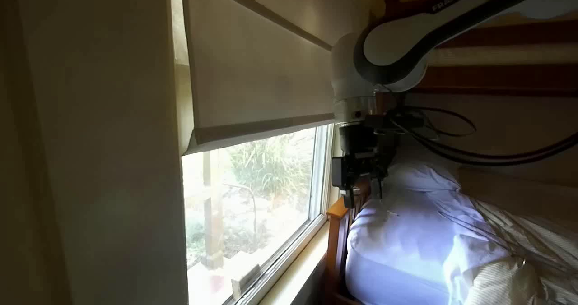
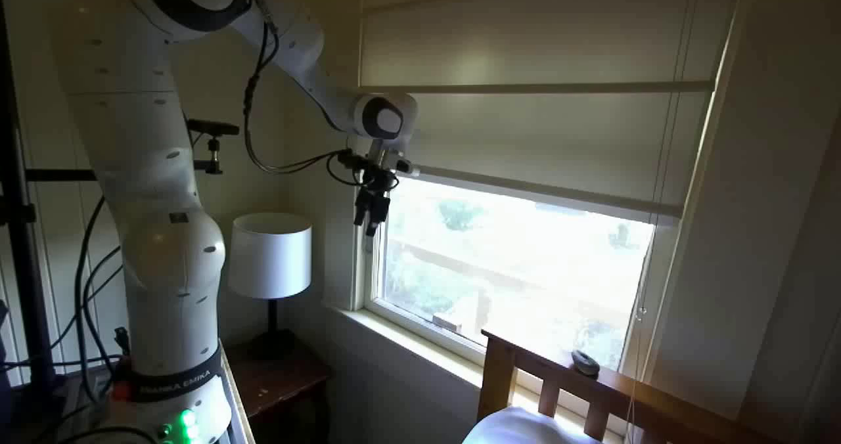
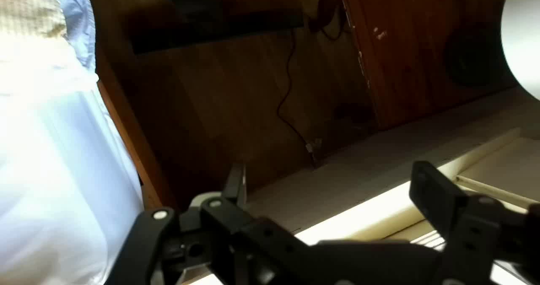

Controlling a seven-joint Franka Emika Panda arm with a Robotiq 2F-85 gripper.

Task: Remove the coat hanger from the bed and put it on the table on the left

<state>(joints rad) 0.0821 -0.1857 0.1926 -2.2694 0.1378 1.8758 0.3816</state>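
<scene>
The coat hanger cannot be made out in any view; going by the task it should be lying on the bed (image 1: 335, 246), perhaps among the folds of the white sheet (image 1: 406, 244), where a small pale mark (image 1: 392, 213) is too slight to be identified. The jaws of the gripper (image 3: 331, 184) are spread wide with nothing held between them, pointed downward near the window (image 2: 512, 266). Little weight is to be expected of a hanger, and a thin, stiff frame; whether it is made of wire, plastic or wood cannot be told, but if the surface is smooth, some slipping should be allowed for. The best hold is judged to be mid-bar or at the neck under the hook, since from one end it would probably be swung and tilted. The soft bedding should give under the jaws, though cloth could easily be pinched along with the bar, and the hook could be snagged in a fold or in the ribbed beige blanket (image 1: 501, 278), so a slow lift is called for. No container can be made out, so no contents can be told; the wooden side table (image 2: 289, 378), taken to be the goal, is occupied by a lamp (image 2: 271, 257), and a dark oval object (image 2: 585, 363) is seen resting on the bed's top rail (image 2: 663, 401).
</scene>
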